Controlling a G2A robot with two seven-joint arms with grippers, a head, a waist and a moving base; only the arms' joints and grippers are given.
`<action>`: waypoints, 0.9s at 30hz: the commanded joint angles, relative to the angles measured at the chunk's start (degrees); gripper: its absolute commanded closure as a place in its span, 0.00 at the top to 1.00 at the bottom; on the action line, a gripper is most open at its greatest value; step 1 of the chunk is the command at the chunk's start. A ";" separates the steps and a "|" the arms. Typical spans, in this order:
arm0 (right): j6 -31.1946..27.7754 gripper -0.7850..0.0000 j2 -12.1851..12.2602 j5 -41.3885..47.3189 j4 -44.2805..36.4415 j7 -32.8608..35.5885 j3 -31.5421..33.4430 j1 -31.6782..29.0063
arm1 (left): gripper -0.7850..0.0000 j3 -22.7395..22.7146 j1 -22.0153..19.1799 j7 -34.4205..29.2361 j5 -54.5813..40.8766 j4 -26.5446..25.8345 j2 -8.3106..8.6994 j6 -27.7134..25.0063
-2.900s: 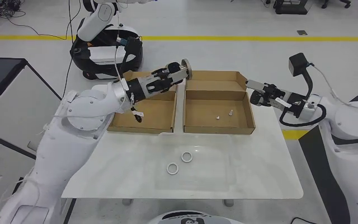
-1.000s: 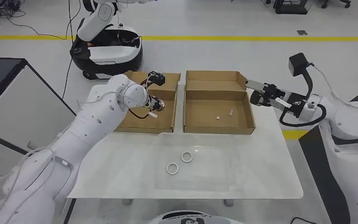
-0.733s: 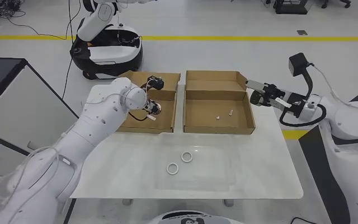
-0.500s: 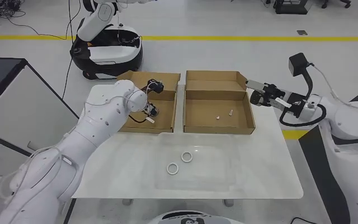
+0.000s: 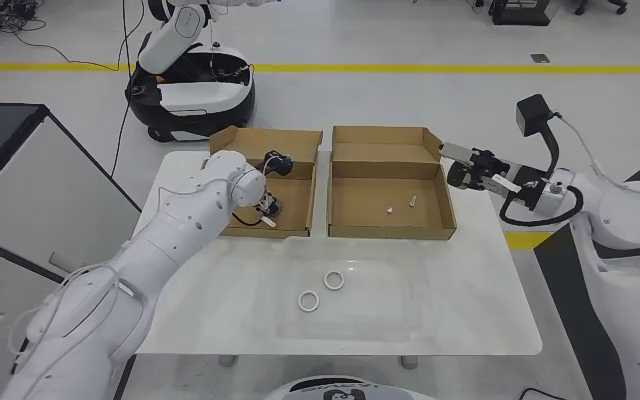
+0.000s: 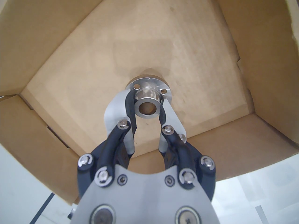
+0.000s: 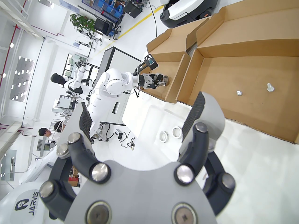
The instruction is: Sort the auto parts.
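Left pincer (image 6: 147, 108) with flange (image 6: 149, 86), centre of box (image 6: 186, 47)

CAMERA SET-UP

Top view: high above, facing down on the counter (image 5: 450, 300), left box (image 5: 300, 207) and right box (image 5: 370, 190). Left wrist view: very near, looking along the left tool (image 6: 146, 96), clamped on a flanged hub (image 6: 147, 108), into the left box. Right wrist view: farther back, facing across the counter. It shares both boxes with the top view.

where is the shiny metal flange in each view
Top view: metal flange in the left box, held by the left pincer.
Left wrist view: flange clamped in that pincer, over the box floor.
Right wrist view: flange far off, at the other arm's tip, in the same box.
Shared landmark: the left box.
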 commanded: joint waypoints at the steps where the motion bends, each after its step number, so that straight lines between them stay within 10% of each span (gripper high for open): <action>1: 0.00 1.00 0.00 0.00 0.00 0.00 0.00 0.00 | 1.00 -0.17 -0.01 0.03 0.16 0.13 -0.13 0.23; 14: 0.00 1.00 0.00 0.00 0.00 0.00 0.00 0.00 | 1.00 -5.31 0.82 1.29 1.60 -4.93 1.03 2.74; 27: 0.00 1.00 0.00 0.00 0.00 0.00 0.00 0.00 | 1.00 -17.05 9.99 -9.09 2.57 -38.65 5.90 6.27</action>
